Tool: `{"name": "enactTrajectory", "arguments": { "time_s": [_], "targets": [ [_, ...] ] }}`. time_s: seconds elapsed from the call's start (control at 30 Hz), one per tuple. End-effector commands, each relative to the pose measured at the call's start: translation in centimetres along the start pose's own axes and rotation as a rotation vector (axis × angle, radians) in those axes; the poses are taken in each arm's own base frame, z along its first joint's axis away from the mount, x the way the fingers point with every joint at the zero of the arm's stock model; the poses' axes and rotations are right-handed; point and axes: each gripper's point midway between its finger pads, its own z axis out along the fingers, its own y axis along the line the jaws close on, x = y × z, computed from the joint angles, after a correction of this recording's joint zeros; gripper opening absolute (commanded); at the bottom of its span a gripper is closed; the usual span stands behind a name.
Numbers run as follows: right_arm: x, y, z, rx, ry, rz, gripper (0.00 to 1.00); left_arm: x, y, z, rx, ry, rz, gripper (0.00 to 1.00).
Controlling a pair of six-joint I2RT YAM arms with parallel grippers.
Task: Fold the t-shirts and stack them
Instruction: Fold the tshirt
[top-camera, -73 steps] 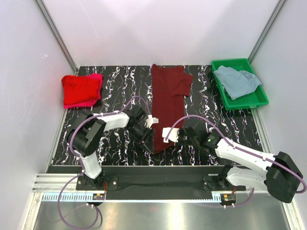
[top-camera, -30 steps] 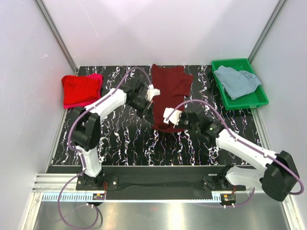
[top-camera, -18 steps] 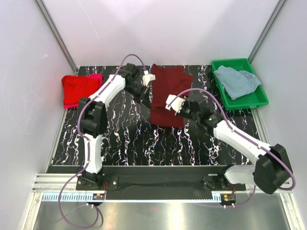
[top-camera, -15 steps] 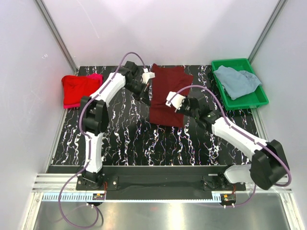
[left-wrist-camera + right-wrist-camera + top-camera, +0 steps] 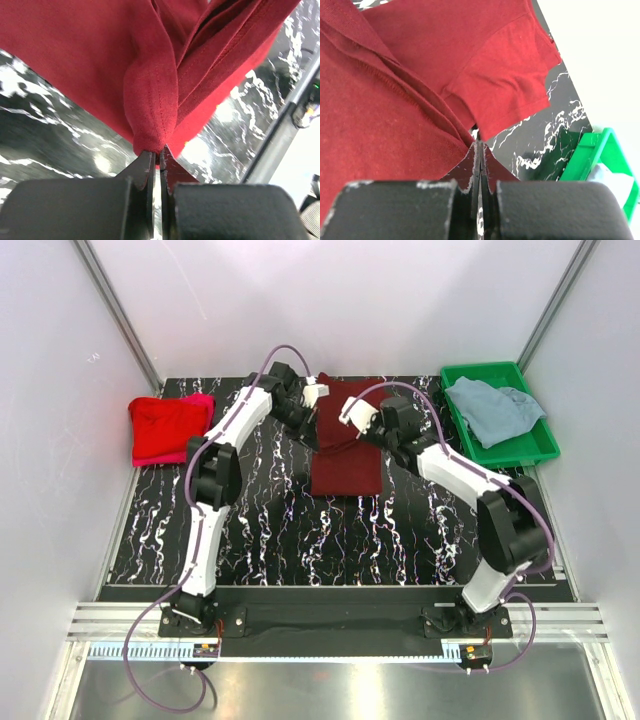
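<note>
The dark maroon t-shirt [image 5: 345,468] lies in the middle of the black marbled tabletop [image 5: 260,530]. Its near part is a doubled rectangle, and its far part spreads a sleeve toward the upper right. Both arms reach over the far end of that rectangle. In its own wrist view, the left pincer [image 5: 160,154] is pressed together on a bunched fold of the maroon cloth, with the hem caught right at the tips. The right pincer [image 5: 479,146], just beside it, is also pressed together and nips a folded edge of the same shirt. At the far left, the bright red t-shirt [image 5: 165,430] lies folded on the pink t-shirt [image 5: 202,400]. At the upper right, the grey-blue t-shirt [image 5: 495,410] lies crumpled in the green tray [image 5: 522,453].
</note>
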Motion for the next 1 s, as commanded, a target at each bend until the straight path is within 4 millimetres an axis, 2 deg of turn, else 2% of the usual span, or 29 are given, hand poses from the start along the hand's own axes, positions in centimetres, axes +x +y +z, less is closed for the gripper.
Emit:
{"name": "enactTrajectory", "arguments": {
  "time_s": [0.0,0.03,0.2,0.47,0.5,0.53,0.6,0.63,0.67,0.73,0.8,0.83,0.93,0.97],
  "targets": [
    [-2.2,-2.5,1.5,0.046,-0.081,0.025,0.00,-3.4,1.5,-1.0,-0.066,-0.092,0.055,0.00],
    [-2.3,-2.9,1.8,0.051,-0.085,0.028,0.00,-3.8,1.9,-0.9,-0.075,-0.106,0.050,0.00],
    [-0.2,-3.1,4.1,0.040,-0.043,0.045,0.00,-5.5,3.8,-0.2,-0.113,-0.157,0.057,0.00],
    [2.0,-2.8,8.4,0.032,0.001,0.077,0.00,-6.5,6.1,1.5,-0.145,-0.189,0.046,0.01],
    [2.2,-2.7,8.8,0.034,0.009,0.079,0.00,-6.5,6.3,1.5,-0.149,-0.192,0.045,0.05],
    [2.1,-3.1,9.1,0.045,0.007,0.084,0.00,-6.7,6.4,1.5,-0.154,-0.198,0.045,0.14],
    [2.6,-3.0,10.0,0.057,0.016,0.098,0.01,-7.0,6.8,1.4,-0.176,-0.209,0.051,0.20],
    [2.6,-3.6,10.1,0.082,0.022,0.102,0.07,-7.4,6.9,1.2,-0.188,-0.220,0.056,0.31],
    [2.3,-3.8,10.2,0.095,0.014,0.113,0.24,-7.9,6.9,0.6,-0.214,-0.234,0.062,0.36],
    [2.0,-4.9,9.8,0.134,0.014,0.126,0.40,-8.8,6.7,-0.4,-0.245,-0.261,0.077,0.44],
    [1.1,-6.1,8.7,0.173,0.006,0.133,0.50,-9.7,6.2,-2.4,-0.303,-0.292,0.090,0.47],
    [0.5,-6.9,7.9,0.193,-0.005,0.143,0.52,-10.3,5.2,-3.8,-0.319,-0.314,0.104,0.49],
    [-0.2,-7.5,6.4,0.205,-0.007,0.165,0.55,-9.7,4.0,-5.3,-0.326,-0.317,0.082,0.51],
    [-1.2,-8.1,5.2,0.215,-0.028,0.179,0.55,-9.3,2.8,-6.0,-0.308,-0.316,0.073,0.51]
  ]
}}
